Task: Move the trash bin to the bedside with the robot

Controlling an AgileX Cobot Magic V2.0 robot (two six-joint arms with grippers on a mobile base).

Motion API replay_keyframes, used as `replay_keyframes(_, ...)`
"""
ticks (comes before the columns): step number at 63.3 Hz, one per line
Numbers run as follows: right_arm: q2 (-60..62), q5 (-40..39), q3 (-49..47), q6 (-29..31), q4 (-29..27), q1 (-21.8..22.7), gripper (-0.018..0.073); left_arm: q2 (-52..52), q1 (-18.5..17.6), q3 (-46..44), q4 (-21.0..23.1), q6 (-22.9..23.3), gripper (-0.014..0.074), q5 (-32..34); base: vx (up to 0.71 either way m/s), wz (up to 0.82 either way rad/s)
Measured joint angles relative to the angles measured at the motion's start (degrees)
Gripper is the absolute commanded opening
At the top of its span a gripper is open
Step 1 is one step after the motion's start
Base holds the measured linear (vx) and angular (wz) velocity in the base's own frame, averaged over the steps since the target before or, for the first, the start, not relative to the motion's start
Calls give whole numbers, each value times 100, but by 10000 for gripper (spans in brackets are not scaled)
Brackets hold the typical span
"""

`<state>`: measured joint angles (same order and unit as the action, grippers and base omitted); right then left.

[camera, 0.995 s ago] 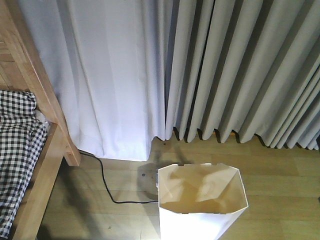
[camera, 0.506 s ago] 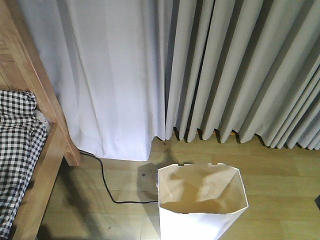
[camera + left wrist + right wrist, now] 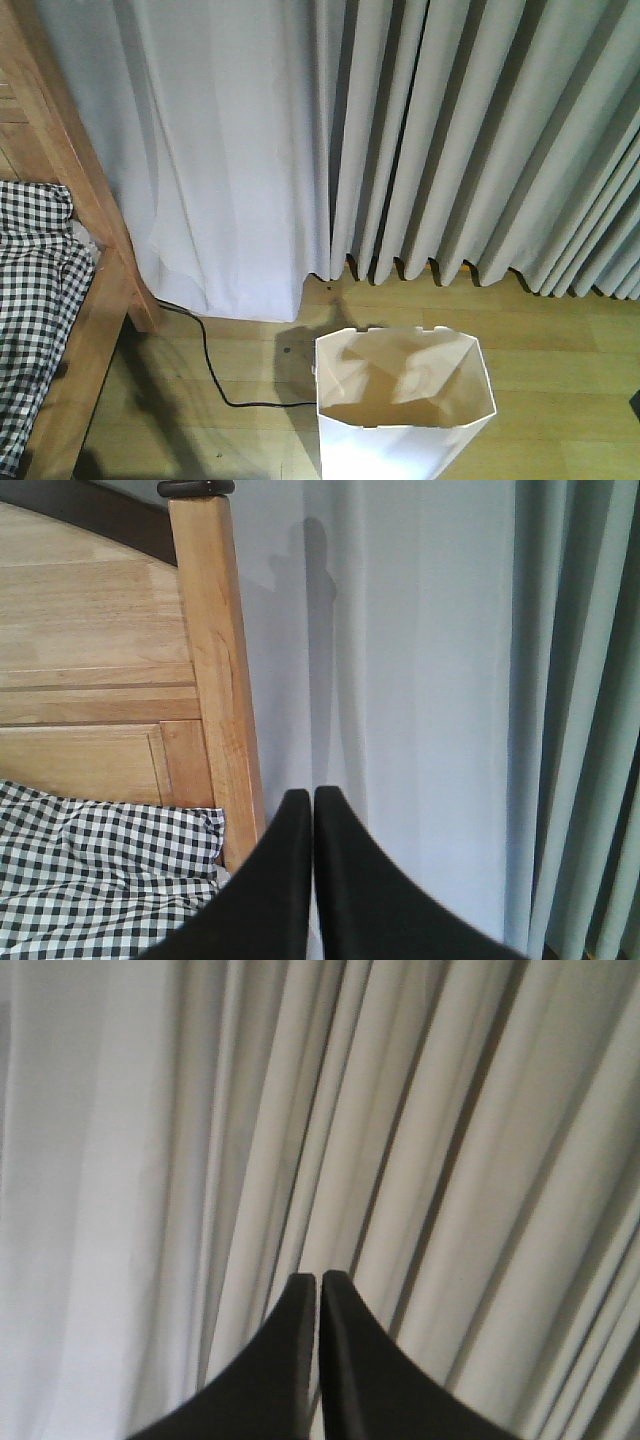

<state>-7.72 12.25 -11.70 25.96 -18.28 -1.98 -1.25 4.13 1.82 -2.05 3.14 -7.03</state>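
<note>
The white trash bin [image 3: 405, 400] stands on the wooden floor at the bottom centre of the front view, its cream inside showing and nothing in it. The bed [image 3: 95, 290] with light wooden frame and black-and-white check bedding [image 3: 30, 300] is at the left, a short gap from the bin. It also shows in the left wrist view [image 3: 215, 650]. My left gripper [image 3: 312, 798] is shut and empty, raised and facing the bedpost and the white curtain. My right gripper [image 3: 318, 1282] is shut and empty, facing the grey curtain. Only the tip of my right gripper shows in the front view.
A white curtain [image 3: 220, 150] and pleated grey curtains [image 3: 480, 140] hang behind the bin down to the floor. A black cable [image 3: 215, 380] runs over the floor between the bed and the bin. The tip of my right gripper just shows at the right edge.
The view has not shifted; the bin and the bed keep their places. The tip of my right gripper has come in at the right edge.
</note>
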Motion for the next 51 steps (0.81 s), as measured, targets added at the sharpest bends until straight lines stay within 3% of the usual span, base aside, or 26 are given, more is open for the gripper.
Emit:
replay_keyframes(13,287,-137,502,-2453,1890,254,-9,0,0,0,0,0,-6,0,0,0)
replay_keyframes(17,454,-263,778,-2863,2176,254,-9,0,0,0,0,0,-6,0,0,0)
replay_keyframes(27,820,-612,1319,-3096,2337,261,-9,0,0,0,0,0,-6,0,0,0)
replay_keyframes(51,842,-752,1324,-3035,2117,261,-9,0,0,0,0,0,-6,1,0,0)
